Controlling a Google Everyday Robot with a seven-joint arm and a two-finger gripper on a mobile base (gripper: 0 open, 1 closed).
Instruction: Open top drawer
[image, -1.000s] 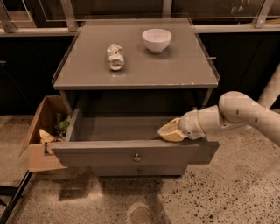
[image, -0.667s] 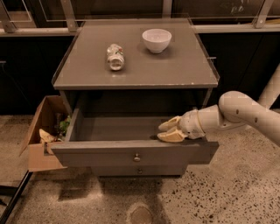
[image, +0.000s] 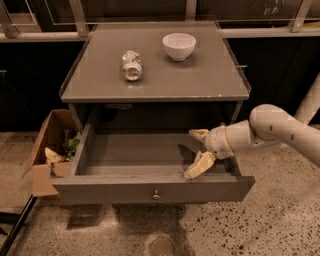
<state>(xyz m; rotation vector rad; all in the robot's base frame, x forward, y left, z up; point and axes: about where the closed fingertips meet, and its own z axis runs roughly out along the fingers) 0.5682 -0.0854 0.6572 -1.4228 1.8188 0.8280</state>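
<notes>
- You're looking at the top drawer standing well open – its grey front sticks out past the cabinet top toward the camera.
- The shallow grey interior is in full view, and I see nothing lying in it apart from the tool and its shadow.
- The small round knob sits at the centre of the drawer front, with nothing touching it.
- The gripper is inside the drawer, at its right end, above the drawer floor.
- Its two tan fingers are spread apart and grasp nothing. The upper finger points toward the back of the drawer.
- The lower finger angles down toward the inside of the front panel. You can't tell from this view whether its tip touches the panel or the floor.
- The white arm comes in from the right, crossing over the drawer's right side wall.
- On the cabinet top a white bowl stands upright at the back right.
- A crumpled can lies on its side to the bowl's left – the two are apart.
- An open cardboard box sits on the speckled floor just left of the cabinet, with some scraps inside.
</notes>
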